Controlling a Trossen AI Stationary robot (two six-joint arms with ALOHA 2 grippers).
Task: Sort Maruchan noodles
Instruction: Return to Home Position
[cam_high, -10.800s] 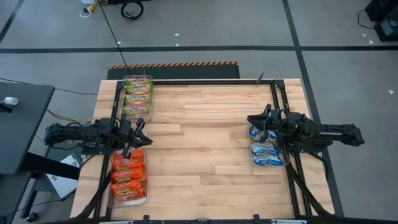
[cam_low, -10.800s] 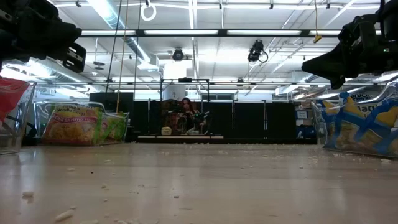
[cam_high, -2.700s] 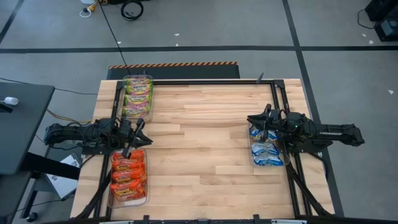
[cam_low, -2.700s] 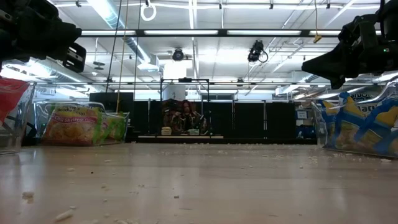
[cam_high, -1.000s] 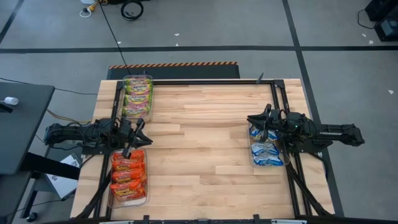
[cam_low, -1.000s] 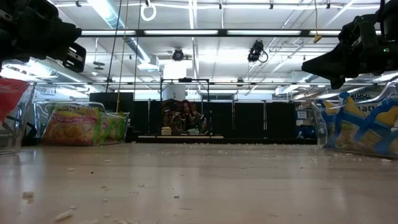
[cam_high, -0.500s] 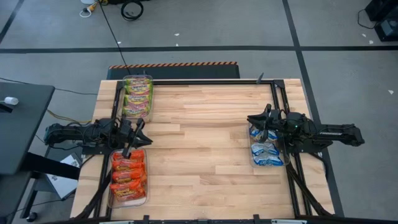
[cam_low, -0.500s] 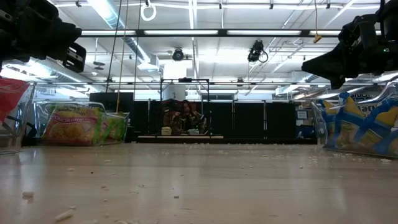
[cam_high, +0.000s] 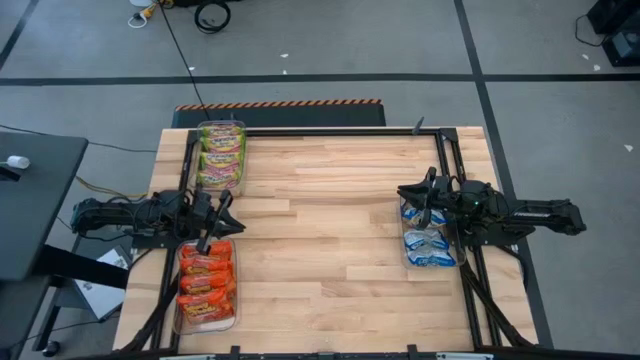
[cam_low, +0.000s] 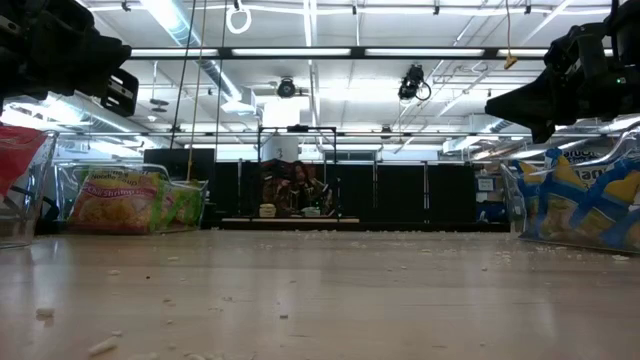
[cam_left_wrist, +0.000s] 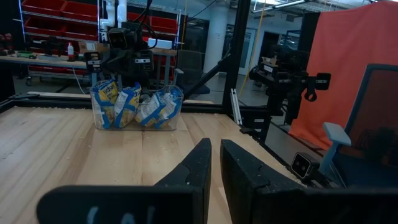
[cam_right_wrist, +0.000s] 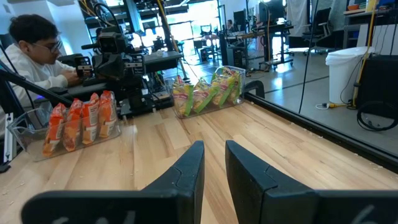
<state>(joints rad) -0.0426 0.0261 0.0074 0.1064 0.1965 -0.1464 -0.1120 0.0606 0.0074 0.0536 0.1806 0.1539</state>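
Person in the room beyond: sits lower and more hunched than about eleven seconds ago.
Last three seconds: only slight shifts of posture.

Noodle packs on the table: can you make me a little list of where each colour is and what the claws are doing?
blue packs: in the right bin
orange packs: in the bottom-left bin, high view
green packs: in the top-left bin, high view
loose packs: none on the table
left claw: raised between the left bins, slightly open, empty
right claw: raised above the right bin, slightly open, empty
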